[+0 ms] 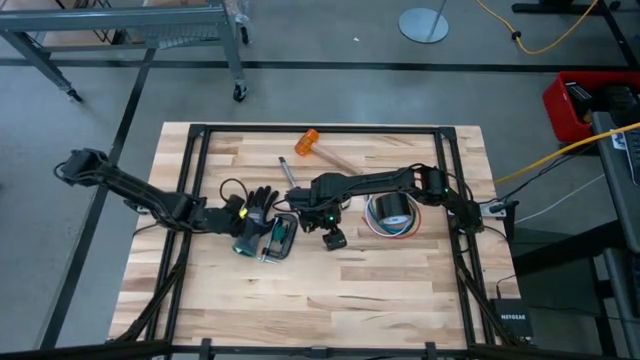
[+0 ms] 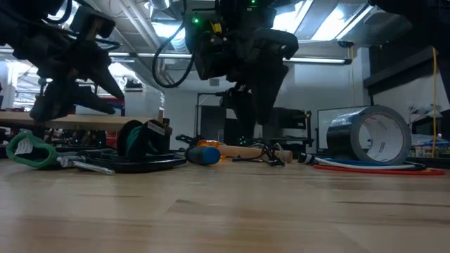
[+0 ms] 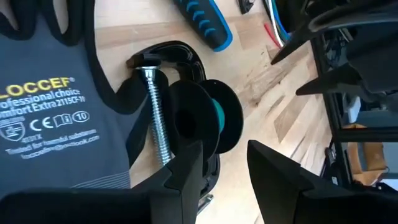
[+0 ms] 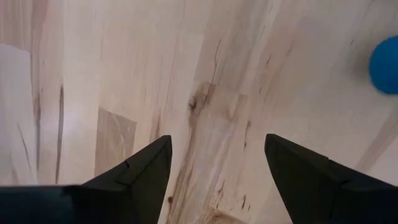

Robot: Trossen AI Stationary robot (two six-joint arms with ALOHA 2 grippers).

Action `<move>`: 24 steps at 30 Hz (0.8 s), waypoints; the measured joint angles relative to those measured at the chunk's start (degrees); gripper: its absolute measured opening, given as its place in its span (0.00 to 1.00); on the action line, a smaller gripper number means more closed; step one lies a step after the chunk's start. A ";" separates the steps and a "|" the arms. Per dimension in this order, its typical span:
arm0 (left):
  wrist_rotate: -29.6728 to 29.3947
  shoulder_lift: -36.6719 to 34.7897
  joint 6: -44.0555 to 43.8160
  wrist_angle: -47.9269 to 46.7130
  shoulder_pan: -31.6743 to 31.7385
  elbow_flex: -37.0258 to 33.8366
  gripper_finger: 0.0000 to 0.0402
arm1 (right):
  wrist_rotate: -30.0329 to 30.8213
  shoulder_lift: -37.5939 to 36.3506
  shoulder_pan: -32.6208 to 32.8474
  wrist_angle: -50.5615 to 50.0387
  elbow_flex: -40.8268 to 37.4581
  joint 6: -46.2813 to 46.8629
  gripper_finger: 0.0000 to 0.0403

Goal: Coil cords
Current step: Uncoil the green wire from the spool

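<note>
A grey work glove with a teal-green cuff lies on the table under my left gripper (image 1: 241,240), beside a black C-clamp (image 3: 158,93). A black spool with a teal core (image 3: 214,118) rests against the clamp. My left gripper (image 3: 224,168) is open, with part of the clamp and bare wood showing between its fingers. The red, white and blue wires (image 1: 388,230) lie under a tape roll (image 1: 390,208). A thin black cord (image 2: 256,152) lies by the hammer handle. My right gripper (image 1: 332,238) (image 4: 217,168) is open and empty over bare wood.
An orange-headed hammer (image 1: 312,143) lies at the far middle. The blue-handled screwdriver (image 3: 202,22) lies between the grippers, and its end shows in the right wrist view (image 4: 385,62). A black metal frame (image 1: 200,180) runs around the table. There is bare wood at the near side (image 1: 330,300).
</note>
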 joint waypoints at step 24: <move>4.02 18.88 1.05 6.91 0.00 4.24 0.30 | 0.00 0.00 0.00 14.68 0.00 4.11 0.65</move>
